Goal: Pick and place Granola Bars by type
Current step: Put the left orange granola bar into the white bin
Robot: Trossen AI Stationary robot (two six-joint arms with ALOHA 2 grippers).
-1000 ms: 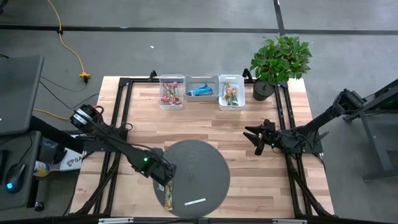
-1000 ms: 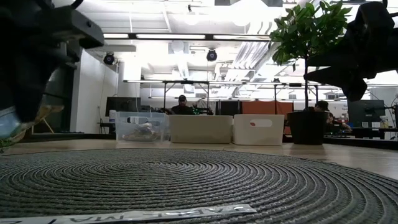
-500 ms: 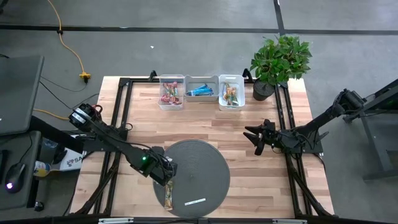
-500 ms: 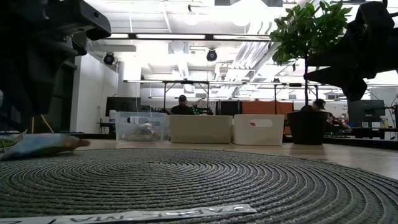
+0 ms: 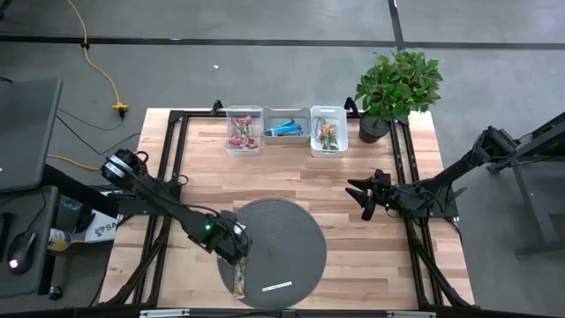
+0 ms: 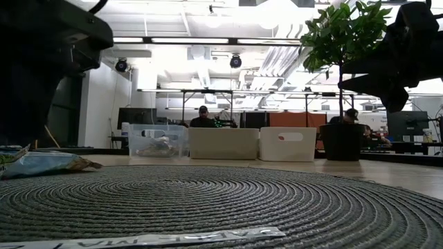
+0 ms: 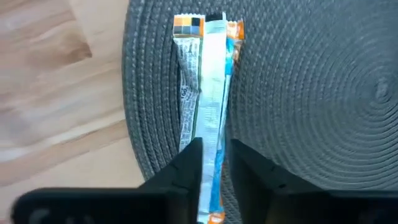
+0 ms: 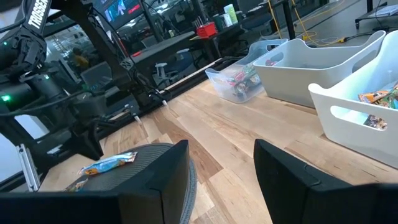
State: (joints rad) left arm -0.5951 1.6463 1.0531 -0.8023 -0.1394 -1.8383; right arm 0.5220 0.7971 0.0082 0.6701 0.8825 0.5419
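One granola bar (image 5: 239,281) with an orange, blue and silver wrapper lies flat on the round grey mat's (image 5: 287,231) near-left rim. It also shows in the low view (image 6: 45,164) and the left wrist view (image 7: 202,87). My left gripper (image 5: 238,263) hangs over the bar's far end. Its fingers stand a narrow gap apart (image 7: 216,171), with the wrapper's seam flap showing between them. My right gripper (image 5: 364,196) waits open over the table's right side. More bars fill three bins (image 5: 286,129) at the far edge. My left gripper comes at the bar from above, fingers (image 7: 186,171) set along its length over its far end (image 7: 214,155). The seam flap lies between them. I cannot tell whether they touch it. The bar rests flat on the mat.
A thin white label strip (image 5: 276,286) lies on the mat's near part. The clear bin (image 5: 244,131) holds red-pink bars, the middle bin blue ones, and the right white bin (image 5: 328,132) orange-green ones. A potted plant (image 5: 395,84) stands at the far right corner. People sit in the room behind.
A second ago the granola bar was tilted up off the mat under my left gripper. It has come down and now lies flat on the mat's rim. In the high view it lies in the same place as before.
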